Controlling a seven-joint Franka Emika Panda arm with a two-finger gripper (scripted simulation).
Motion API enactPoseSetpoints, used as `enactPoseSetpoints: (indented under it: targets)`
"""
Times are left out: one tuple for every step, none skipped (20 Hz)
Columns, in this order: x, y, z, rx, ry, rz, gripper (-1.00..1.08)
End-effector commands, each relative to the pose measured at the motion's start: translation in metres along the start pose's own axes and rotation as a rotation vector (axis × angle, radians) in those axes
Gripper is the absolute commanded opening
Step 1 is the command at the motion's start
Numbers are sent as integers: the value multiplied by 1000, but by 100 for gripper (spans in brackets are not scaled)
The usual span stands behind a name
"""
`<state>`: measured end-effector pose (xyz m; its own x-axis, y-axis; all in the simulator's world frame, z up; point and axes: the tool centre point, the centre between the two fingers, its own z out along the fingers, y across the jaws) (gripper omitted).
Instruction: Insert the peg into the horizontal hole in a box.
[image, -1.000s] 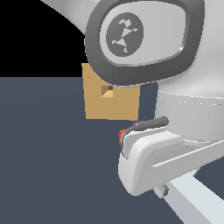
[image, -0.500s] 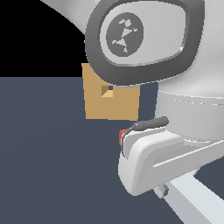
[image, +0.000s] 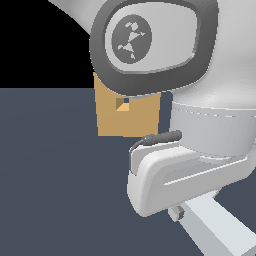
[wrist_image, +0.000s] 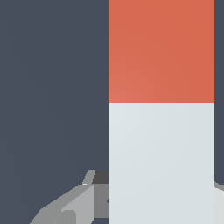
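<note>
The tan box (image: 127, 120) stands behind the arm in the exterior view, with the small square hole (image: 121, 103) in its facing side, just under the arm's round joint. The light grey peg (image: 220, 227) sticks out from beneath the white hand toward the lower right. In the wrist view the peg (wrist_image: 161, 162) runs straight out from the camera, grey-white near me and red-orange at its far end (wrist_image: 161, 50). My gripper (wrist_image: 161, 197) is shut on the peg's grey part, with a grey finger (wrist_image: 94, 192) against its side. The peg lies well short of the hole.
The dark blue-grey floor (image: 50, 190) spreads around the box and the peg. The arm's large white and grey links (image: 150, 40) cover the box's upper part in the exterior view.
A small red patch that showed beside the hand in the earlier exterior frames is gone from sight now. The box looks unmoved, but the arm has shifted slightly to the left.
</note>
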<state>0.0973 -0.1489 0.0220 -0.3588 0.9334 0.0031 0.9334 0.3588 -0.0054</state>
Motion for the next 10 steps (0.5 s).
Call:
enactPoseSetpoints:
  targets:
    - [4, -1, -6, -5, -3, 11, -100]
    - [6, -3, -7, -5, -3, 17, -100]
    - [8, -5, -8, -5, -3, 23, -100]
    - [11, -7, -10, -5, -3, 30, -100]
    - [14, -9, -11, -5, -3, 38, -100]
    - [17, -11, -13, -5, -3, 46, -100]
    - [20, -13, -15, -5, -3, 55, -100]
    - [24, -15, -17, -5, -2, 65, -100]
    - [28, -18, -20, -5, -2, 76, -100]
    - [32, -21, -22, -5, -2, 87, -100]
